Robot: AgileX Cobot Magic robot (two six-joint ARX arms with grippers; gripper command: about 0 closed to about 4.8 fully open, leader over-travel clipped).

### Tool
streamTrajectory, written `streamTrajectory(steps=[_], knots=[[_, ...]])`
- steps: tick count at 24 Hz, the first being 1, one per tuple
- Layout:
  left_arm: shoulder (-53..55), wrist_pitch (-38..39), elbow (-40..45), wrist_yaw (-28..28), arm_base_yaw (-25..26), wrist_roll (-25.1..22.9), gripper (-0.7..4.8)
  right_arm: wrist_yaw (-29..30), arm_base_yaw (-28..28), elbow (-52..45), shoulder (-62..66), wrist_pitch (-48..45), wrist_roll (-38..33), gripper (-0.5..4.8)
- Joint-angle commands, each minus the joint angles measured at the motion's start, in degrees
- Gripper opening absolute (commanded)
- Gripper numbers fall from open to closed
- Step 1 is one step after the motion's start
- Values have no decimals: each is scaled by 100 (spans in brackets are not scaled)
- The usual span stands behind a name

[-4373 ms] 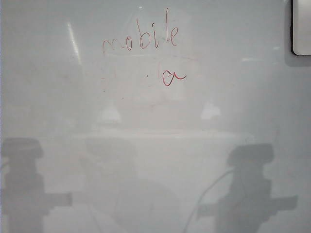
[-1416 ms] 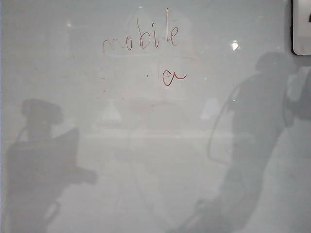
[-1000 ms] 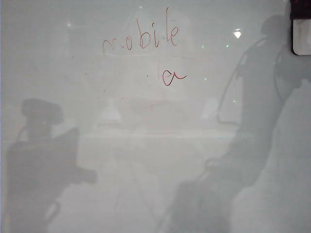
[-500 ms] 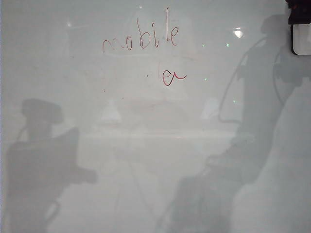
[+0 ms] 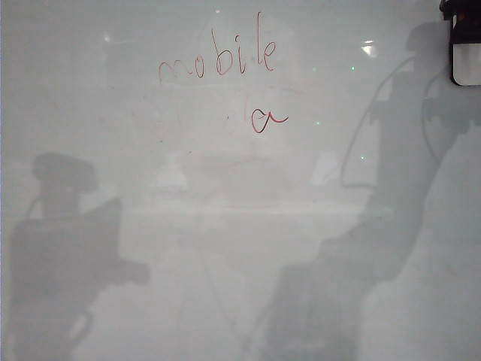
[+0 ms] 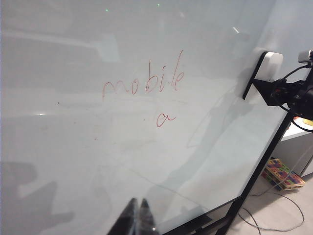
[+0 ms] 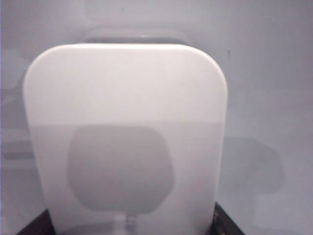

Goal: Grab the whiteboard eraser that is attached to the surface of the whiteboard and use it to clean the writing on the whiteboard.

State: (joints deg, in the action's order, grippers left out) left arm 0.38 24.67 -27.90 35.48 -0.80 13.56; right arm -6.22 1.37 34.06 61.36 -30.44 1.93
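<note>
Glossy, smooth whiteboard [image 5: 225,226]; whiteboard eraser [image 7: 127,137] of smooth matt white plastic, with dark rim.

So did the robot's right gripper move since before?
Yes. The right gripper was nowhere in the exterior view at first; now it sits over the top of the eraser, which has stayed on the whiteboard's top right corner.

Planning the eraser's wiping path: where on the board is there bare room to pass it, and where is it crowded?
Bare: the whiteboard below the writing, and between the writing and the whiteboard eraser. Crowded: the top corner, where the right pincer is at the eraser. The left pincer hangs back.
</note>
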Motion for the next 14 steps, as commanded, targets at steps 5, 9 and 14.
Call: streamTrajectory(steps=[5,9,14], knots=[[2,-72,-35,15,4,-4,-5,11,92,50,-129,-57,9,281],[2,-70,-35,13,4,-7,-5,9,448,52,-713,721,157,241],[2,-68,-35,35,4,-4,-5,-905,1816,157,-1287,1663,739,241]])
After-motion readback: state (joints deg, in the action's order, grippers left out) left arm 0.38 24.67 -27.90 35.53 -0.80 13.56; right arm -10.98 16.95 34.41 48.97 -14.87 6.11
